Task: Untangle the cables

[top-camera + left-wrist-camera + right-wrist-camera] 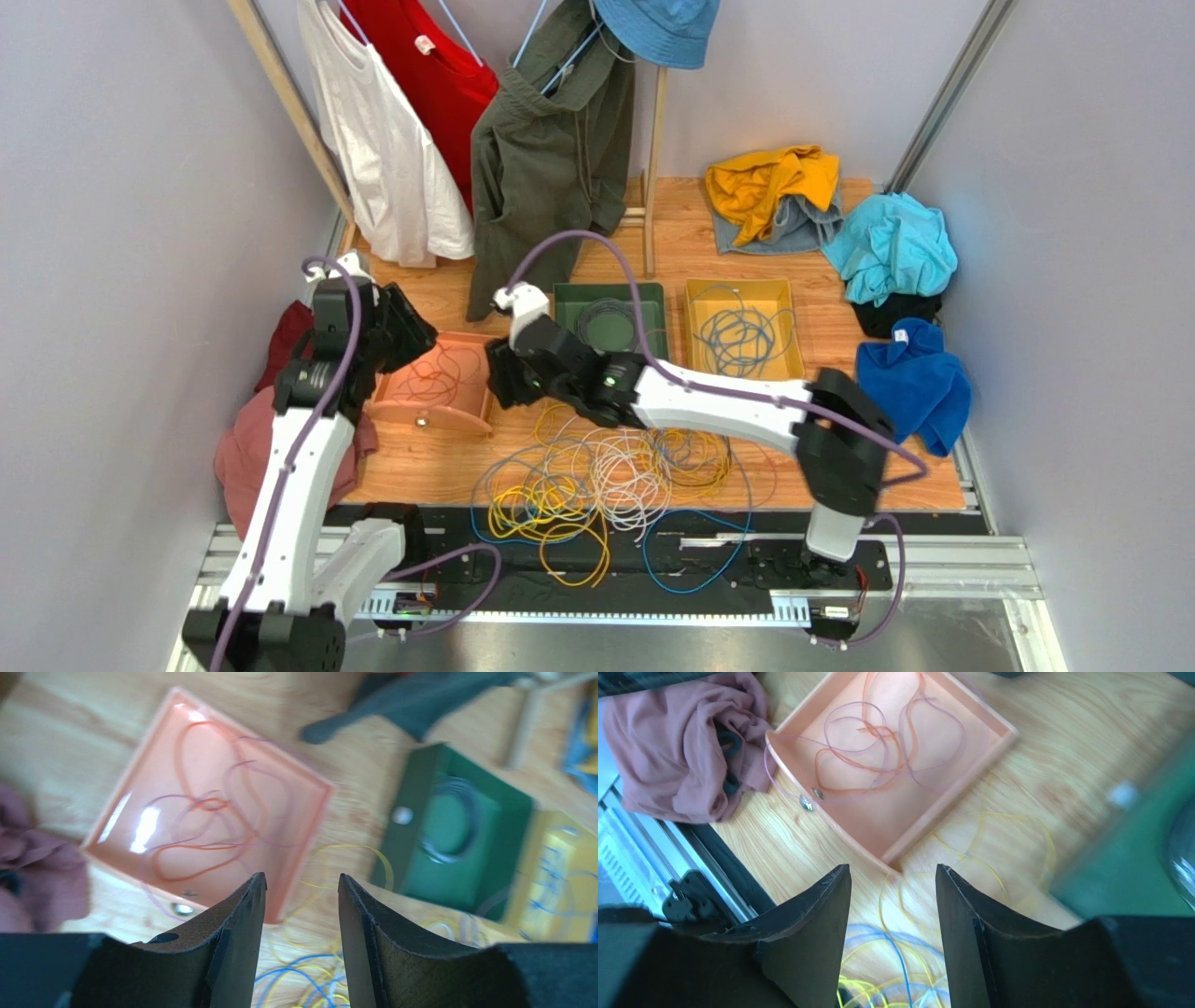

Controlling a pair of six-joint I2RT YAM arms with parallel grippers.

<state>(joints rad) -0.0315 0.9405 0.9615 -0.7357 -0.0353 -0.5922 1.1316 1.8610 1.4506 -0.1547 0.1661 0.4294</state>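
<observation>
left gripper (pixel 302 885) and right gripper (pixel 892 875) are hanging released; the limp, light cables (pixel 617 479) are probably wanting an outer-loop pinch.

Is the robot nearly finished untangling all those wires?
Not yet. Some wires already lie sorted in the pink tray, green tray and yellow tray. Nothing is in hand: the left hand and right hand are both open and empty. A big tangled pile of yellow, blue and white wires is left to do.
</observation>
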